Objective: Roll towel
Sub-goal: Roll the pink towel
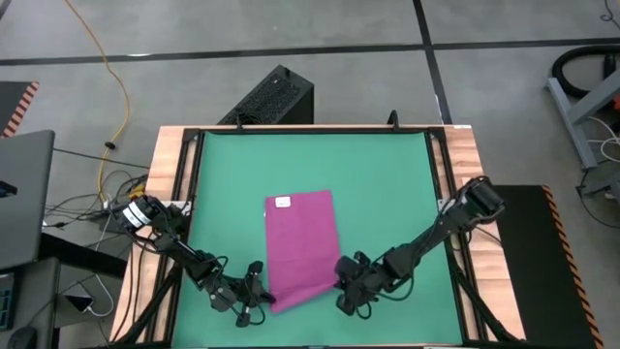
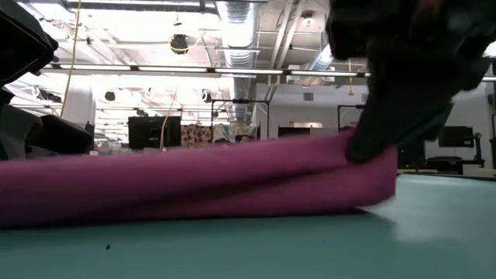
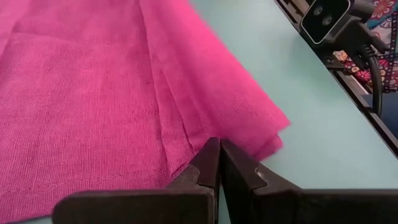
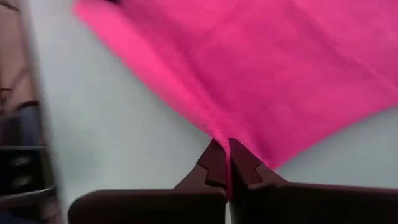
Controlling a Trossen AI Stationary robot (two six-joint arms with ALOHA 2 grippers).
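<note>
- high view: both end effectors sit at the near end of the towel (image 1: 300, 247), the left end effector (image 1: 254, 288) at one near corner and the right end effector (image 1: 342, 288) at the other. the cloth lies flat on the green table (image 1: 387, 184), running away from them, with its white tag (image 1: 283, 203) at the far edge. nothing else lies on the table; a black box (image 1: 274, 97) and a yellow cable (image 1: 108, 78) are on the floor well beyond it, out of the way.
- low view: towel fabric fills the width just in front of the lens, its near edge lifted into a low fold, with a dark end effector (image 2: 403, 85) pressing down on its right end. risk, as i judge it: if one corner is carried forward faster than the other, the roll would start crooked and go cone-shaped.
- left wrist view: fingers closed, pinching the towel's corner (image 3: 214, 146) right at the tips. the bite looks thin, so the soft cloth could slip out once pulled. the right arm's camera (image 3: 329, 18) shows beyond the cloth, so the two arms could crowd each other.
- right wrist view: fingers closed on the hem (image 4: 222, 140) at their tips, cloth fanning away from them. the grip is shallow; a tug could pull the cloth free or drag the whole towel instead of curling it.
</note>
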